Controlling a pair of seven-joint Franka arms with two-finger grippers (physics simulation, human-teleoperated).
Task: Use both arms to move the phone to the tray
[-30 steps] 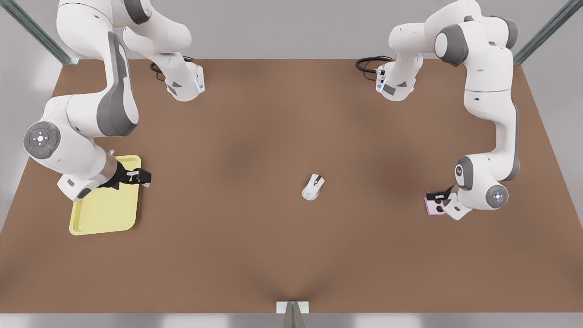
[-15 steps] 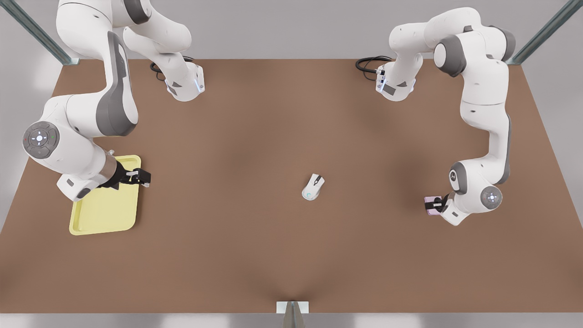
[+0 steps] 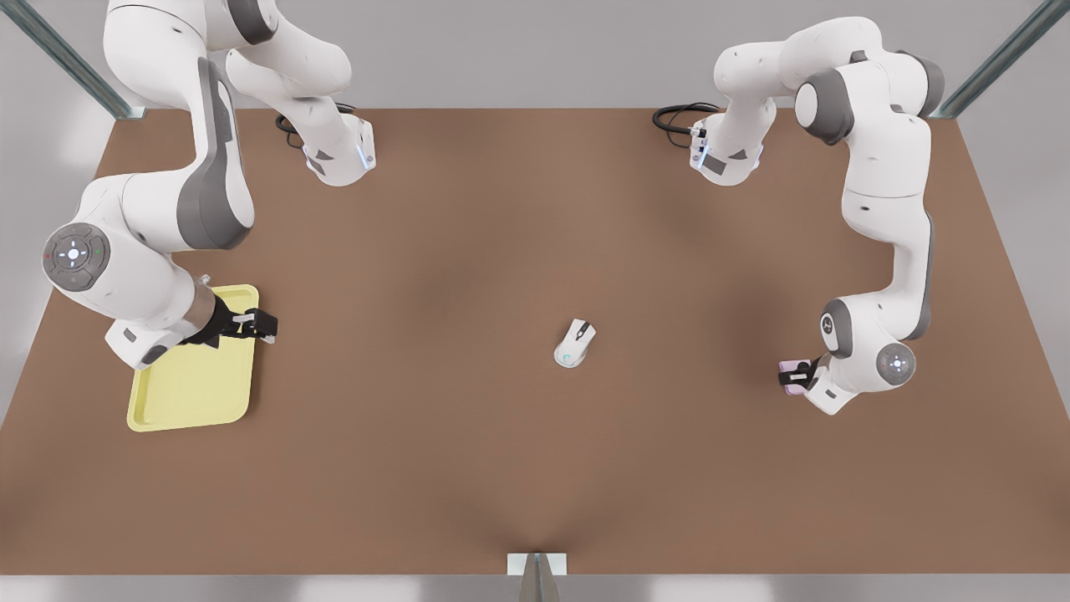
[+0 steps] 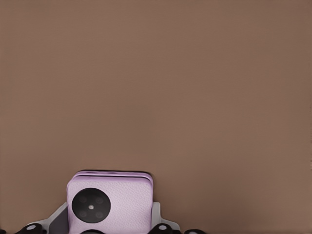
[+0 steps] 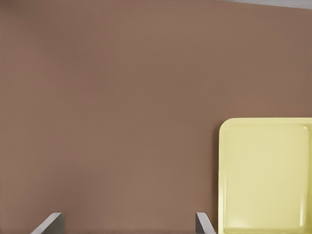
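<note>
The left gripper (image 3: 792,378) stood near the tabletop (image 3: 535,276) edge at the front view's right, its jaws clenched on the phone (image 3: 791,368), the pale pink body pinched between both fingers (image 4: 57,217). The right gripper (image 3: 259,324) hovered over the far corner of the tray (image 3: 192,393), near the opposite edge, jaws spread wide and holding nothing; that arm waited. A white mouse (image 3: 574,342) lay about mid-tabletop, well apart from both.
</note>
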